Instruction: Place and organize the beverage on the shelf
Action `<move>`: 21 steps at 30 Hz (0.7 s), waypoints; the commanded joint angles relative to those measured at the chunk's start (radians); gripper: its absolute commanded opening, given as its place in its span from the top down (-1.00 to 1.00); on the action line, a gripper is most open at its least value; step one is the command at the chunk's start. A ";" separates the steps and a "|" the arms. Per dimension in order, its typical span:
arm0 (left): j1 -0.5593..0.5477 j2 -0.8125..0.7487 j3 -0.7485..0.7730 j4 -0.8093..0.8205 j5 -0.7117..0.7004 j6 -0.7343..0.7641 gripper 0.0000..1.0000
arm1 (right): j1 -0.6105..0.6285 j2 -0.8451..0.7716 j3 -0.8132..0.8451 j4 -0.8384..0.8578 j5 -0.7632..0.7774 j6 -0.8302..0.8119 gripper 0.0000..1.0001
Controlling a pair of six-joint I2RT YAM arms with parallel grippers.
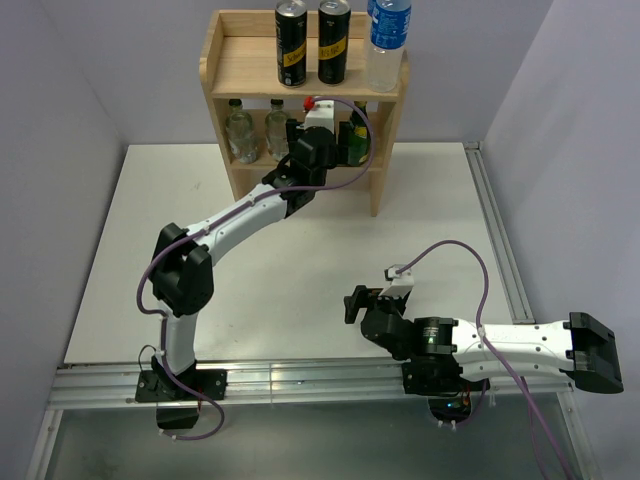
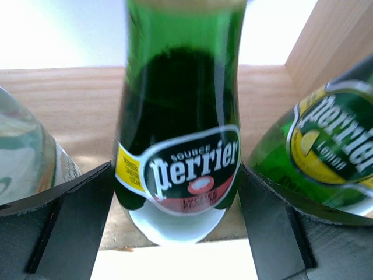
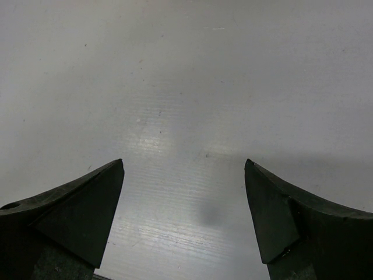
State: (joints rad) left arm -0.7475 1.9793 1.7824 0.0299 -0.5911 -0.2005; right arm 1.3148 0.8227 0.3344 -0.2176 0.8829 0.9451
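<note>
The pale wooden shelf (image 1: 245,70) stands at the back of the table. My left gripper (image 1: 318,128) reaches into its lower level and is open around a green Perrier bottle (image 2: 180,116); both fingers (image 2: 81,216) are at the bottle's sides at label height, near the lower board's front edge. In the top view the wrist hides most of that bottle. My right gripper (image 1: 352,303) is open and empty, low over the white table (image 3: 186,87), far from the shelf.
Two black cans (image 1: 291,42) (image 1: 333,40) and a blue-labelled water bottle (image 1: 386,45) stand on the upper board. On the lower board are two clear bottles (image 1: 239,130) (image 1: 276,128) at left and a green Perrier Lemon bottle (image 2: 326,157) close on the right.
</note>
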 commanded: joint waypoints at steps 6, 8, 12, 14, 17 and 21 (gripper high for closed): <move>-0.038 -0.111 -0.043 0.119 -0.046 -0.013 -0.81 | -0.005 -0.002 0.003 0.034 0.048 0.003 -0.82; -0.042 -0.129 -0.069 0.119 -0.047 -0.017 -0.82 | -0.005 -0.002 0.005 0.032 0.047 0.003 -0.82; -0.056 -0.175 -0.118 0.120 -0.065 -0.025 -0.82 | -0.005 0.003 0.006 0.034 0.048 0.003 -0.81; -0.064 -0.192 -0.149 0.117 -0.076 -0.027 -0.82 | -0.006 0.006 0.008 0.032 0.048 0.003 -0.82; -0.078 -0.250 -0.225 0.107 -0.090 -0.050 -0.82 | -0.005 0.007 0.009 0.032 0.048 0.003 -0.81; -0.108 -0.361 -0.360 0.082 -0.108 -0.100 -0.99 | -0.005 0.010 0.012 0.026 0.045 0.006 -0.82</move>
State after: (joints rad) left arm -0.8318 1.7283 1.4918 0.1066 -0.6651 -0.2443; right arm 1.3148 0.8276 0.3344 -0.2173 0.8833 0.9451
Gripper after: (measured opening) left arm 0.980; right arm 0.907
